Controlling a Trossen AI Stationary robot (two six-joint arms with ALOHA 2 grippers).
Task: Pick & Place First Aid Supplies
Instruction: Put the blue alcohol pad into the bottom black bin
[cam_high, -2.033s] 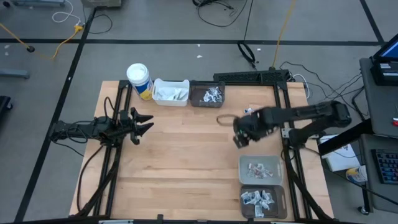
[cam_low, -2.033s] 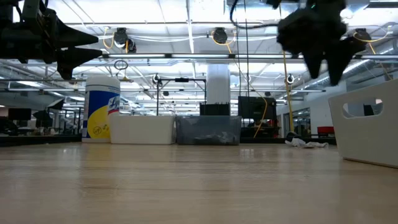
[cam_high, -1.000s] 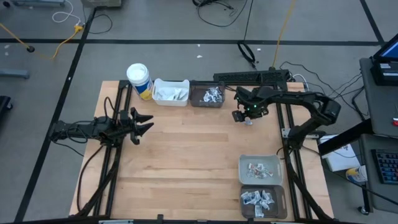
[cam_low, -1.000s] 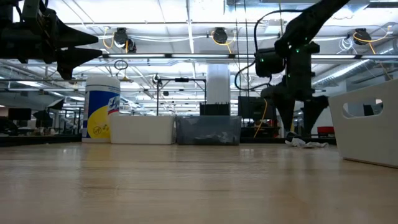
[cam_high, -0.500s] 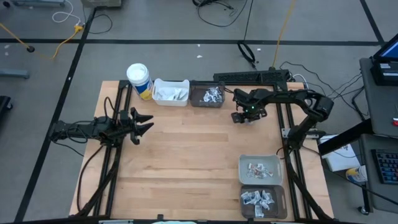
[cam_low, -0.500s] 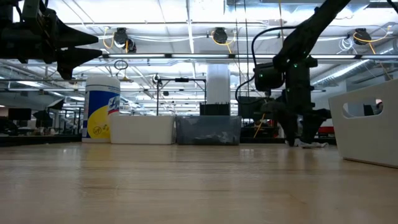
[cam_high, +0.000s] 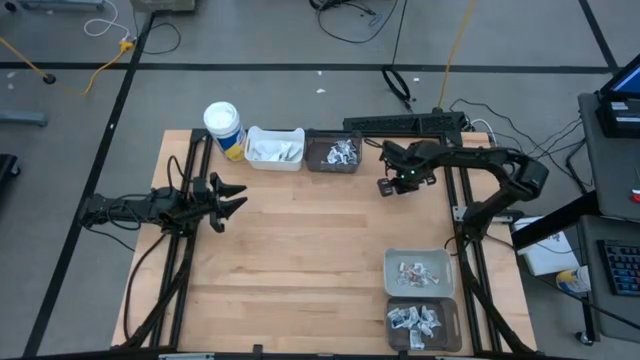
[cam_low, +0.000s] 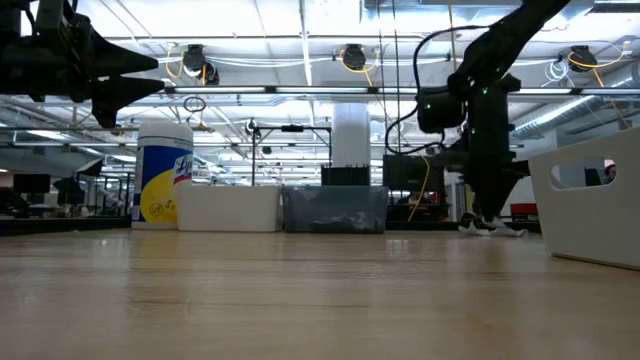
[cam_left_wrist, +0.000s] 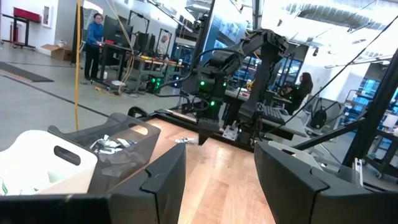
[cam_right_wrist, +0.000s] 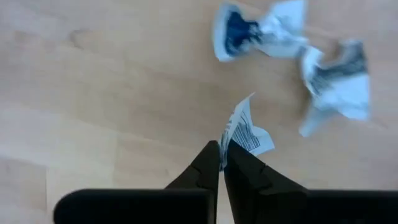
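Three first aid packets, white with blue print, show in the right wrist view near the table's far right: two loose ones (cam_right_wrist: 258, 31) (cam_right_wrist: 339, 78) lie flat on the wood, and a third (cam_right_wrist: 247, 132) sits at my right gripper (cam_right_wrist: 222, 154), which is shut on it and points down (cam_high: 396, 184) (cam_low: 492, 215). My left gripper (cam_high: 232, 198) waits open at the table's left edge, held level above the wood, nothing between its fingers (cam_left_wrist: 221, 180). My right gripper pinches the third packet by its near edge (cam_right_wrist: 231, 144) between its two fingertips. The fingers come from above, pointing down. The packet sticks out past the tips, crumpled. Whether it is clear of the wood I cannot tell.
A white bin (cam_high: 274, 148) and a dark bin (cam_high: 333, 152) with packets stand along the far edge beside a wipes canister (cam_high: 224, 128). A grey bin (cam_high: 418, 272) and a dark bin (cam_high: 422, 322) with packets stand at the near right. Bare wood lies in the middle.
My right gripper has sunk a little toward the loose packets at the far right and has shut, taking hold of one packet. My left gripper has kept still.
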